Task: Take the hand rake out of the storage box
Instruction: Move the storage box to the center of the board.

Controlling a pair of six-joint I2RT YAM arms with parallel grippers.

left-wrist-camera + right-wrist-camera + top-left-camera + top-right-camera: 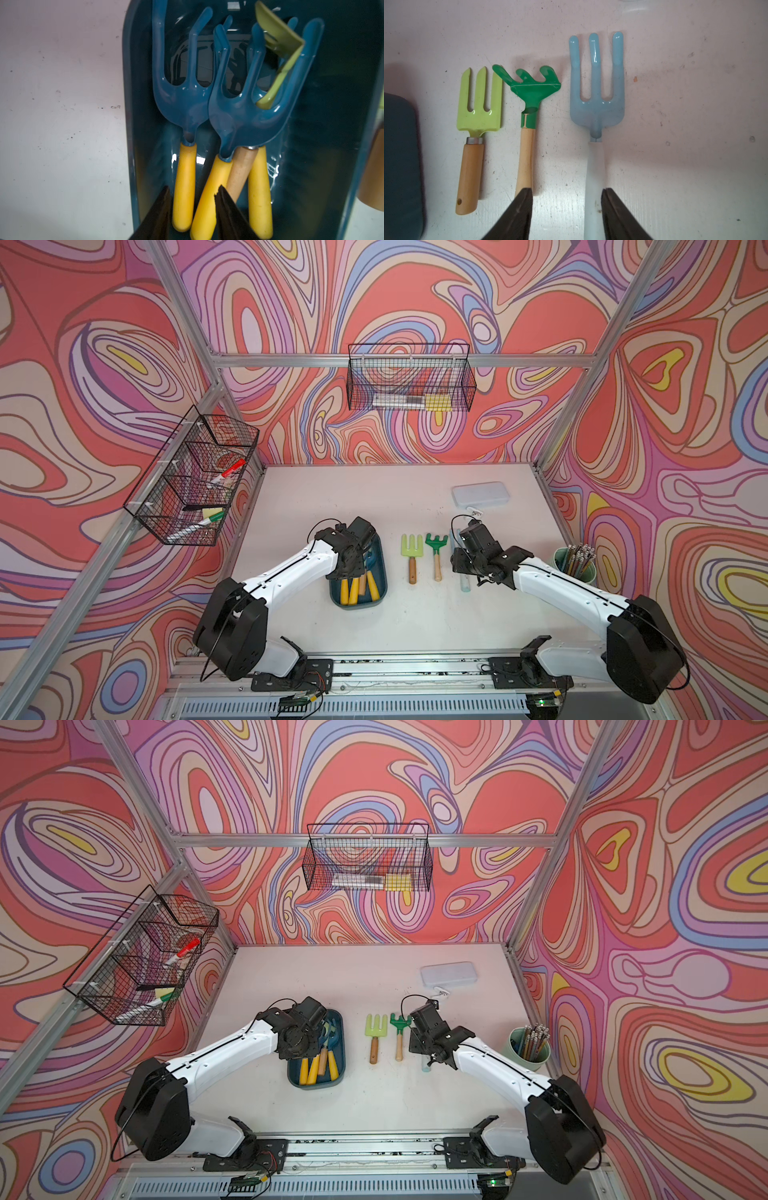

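Note:
The dark teal storage box (pixel 380 593) (pixel 128 104) lies left of the table's middle. In it are two blue hand rakes (pixel 182 99) (pixel 239 116) with yellow handles, a third yellow handle (pixel 259 187), and a wooden-handled tool with an olive-green head (pixel 278 41). My left gripper (pixel 193 188) is low over the box's near end. Its fingers stand apart on either side of two yellow handles. My right gripper (pixel 566 189) hovers open over the table, with the light blue fork's handle (pixel 593 176) under the gap beside one finger.
A lime green fork (pixel 411 549), a green rake (pixel 436 545) and the light blue fork (pixel 596 104) lie in a row right of the box. A white case (pixel 478 494) lies behind them, and a cup of pencils (pixel 575 564) stands at the right. Two wire baskets (pixel 195 477) (pixel 409 379) hang on the walls.

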